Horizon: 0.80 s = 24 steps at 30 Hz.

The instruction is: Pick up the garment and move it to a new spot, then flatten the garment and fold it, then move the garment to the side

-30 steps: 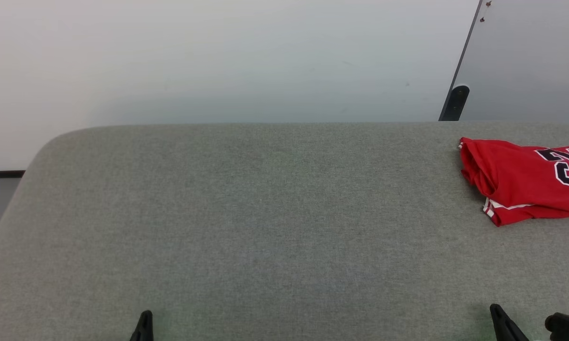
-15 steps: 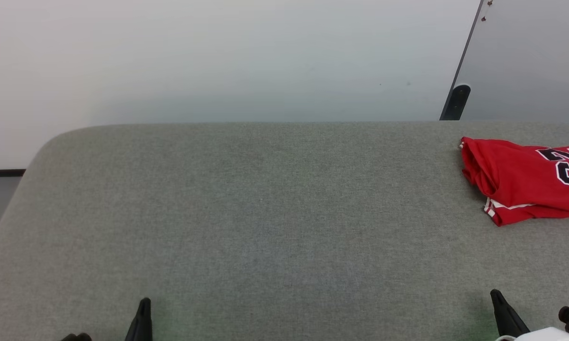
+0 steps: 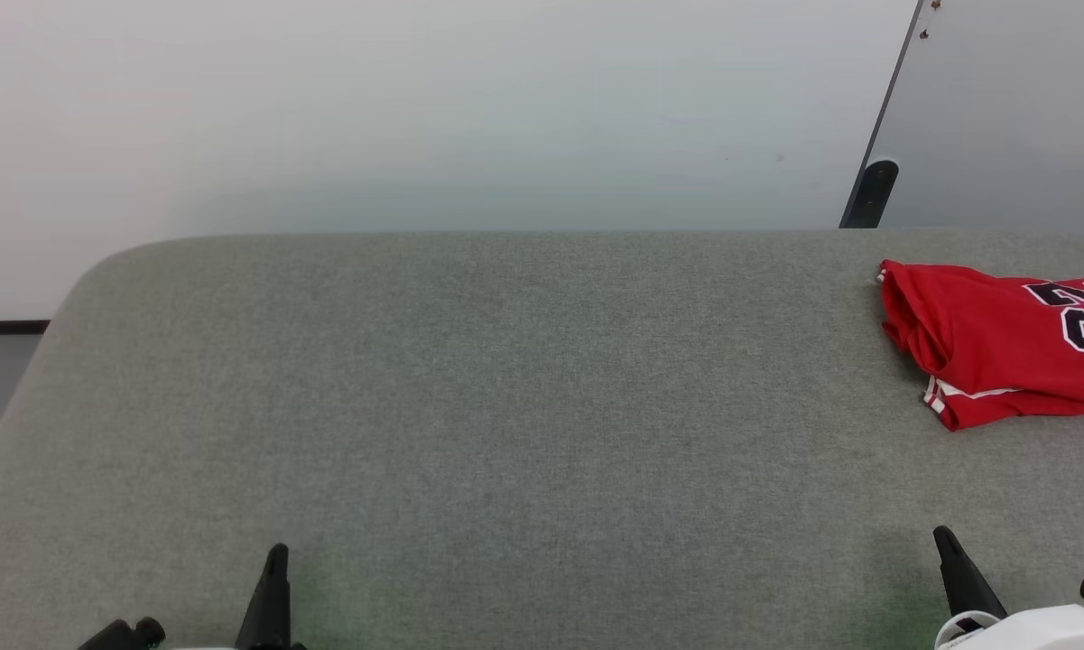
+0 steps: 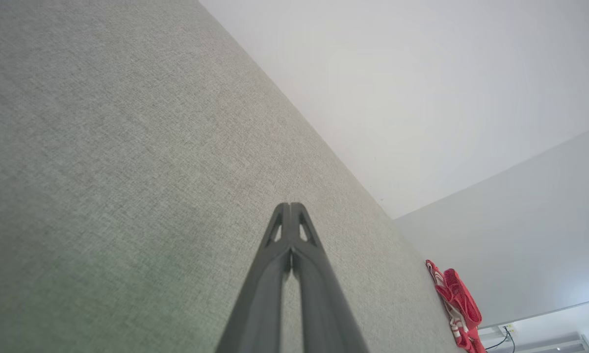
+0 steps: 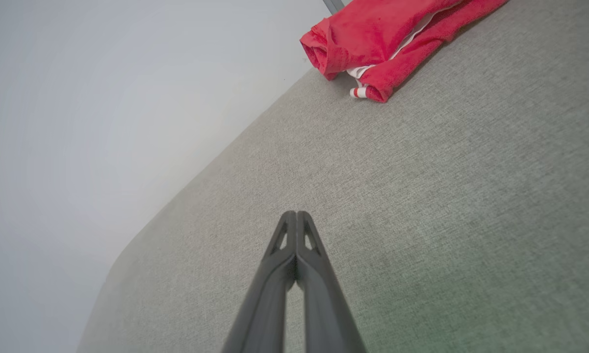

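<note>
Garment: the red jersey-style T-shirt with white striped trim and a black number print outlined in white (image 3: pixel 1002 352) lies in a folded bundle, ahead of the right claw (image 5: pixel 295 214) and towards its outer side, well apart from it.
From the left claw (image 4: pixel 290 206): the garment is far off to its right.
Surface: a grey fabric-covered table (image 3: pixel 505 406) under both claws.
Left claw: fingers pressed together, grasping nothing.
Right claw: fingers pressed together, grasping nothing.
Done, by my judgement: lifting, flattening, folding and setting aside all look finished.
Left: seemingly nothing, though the fold looks slightly loose at its near hem.
</note>
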Available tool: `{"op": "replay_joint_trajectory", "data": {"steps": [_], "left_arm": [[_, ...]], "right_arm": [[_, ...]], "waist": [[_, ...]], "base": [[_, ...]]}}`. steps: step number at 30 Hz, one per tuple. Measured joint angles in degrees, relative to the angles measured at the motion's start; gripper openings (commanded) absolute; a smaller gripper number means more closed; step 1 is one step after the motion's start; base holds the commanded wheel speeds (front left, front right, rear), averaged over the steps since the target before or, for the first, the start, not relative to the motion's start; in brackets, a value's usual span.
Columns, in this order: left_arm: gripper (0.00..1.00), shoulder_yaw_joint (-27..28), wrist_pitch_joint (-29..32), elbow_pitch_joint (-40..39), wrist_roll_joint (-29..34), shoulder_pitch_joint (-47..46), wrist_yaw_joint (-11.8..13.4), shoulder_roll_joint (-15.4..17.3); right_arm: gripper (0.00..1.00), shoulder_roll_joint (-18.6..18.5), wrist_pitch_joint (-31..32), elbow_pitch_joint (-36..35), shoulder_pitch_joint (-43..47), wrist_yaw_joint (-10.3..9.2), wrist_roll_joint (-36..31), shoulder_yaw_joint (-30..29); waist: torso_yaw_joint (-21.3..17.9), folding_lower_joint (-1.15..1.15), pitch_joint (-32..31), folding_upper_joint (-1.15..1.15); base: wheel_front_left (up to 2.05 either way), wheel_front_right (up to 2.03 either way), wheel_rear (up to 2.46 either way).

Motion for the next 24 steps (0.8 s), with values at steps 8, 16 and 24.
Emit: {"op": "replay_joint_trajectory", "data": {"steps": [8, 16, 24], "left_arm": [[0.0, 0.3, 1.5, 0.0, -5.2, -1.1, 0.0, -0.2], [0.0, 0.5, 2.8, 0.0, -9.9, -2.2, 0.0, -0.4], [0.0, 0.8, 4.1, 0.0, -14.3, -3.2, 0.0, -0.6]], "right_arm": [[0.0, 0.5, 0.9, -0.4, -0.6, 0.0, 5.6, -0.4], [0.0, 0.9, 1.5, -0.8, -1.4, 0.0, 10.9, -0.8], [0.0, 1.4, 2.2, -1.2, -1.9, 0.0, 15.7, -1.1]], "waist": [[0.1, 0.0, 0.1, 0.0], [0.1, 0.0, 0.1, 0.0], [0.2, 0.0, 0.2, 0.0]], "base": [[0.0, 0.0, 0.0], [0.0, 0.0, 0.0], [0.0, 0.0, 0.0]]}}
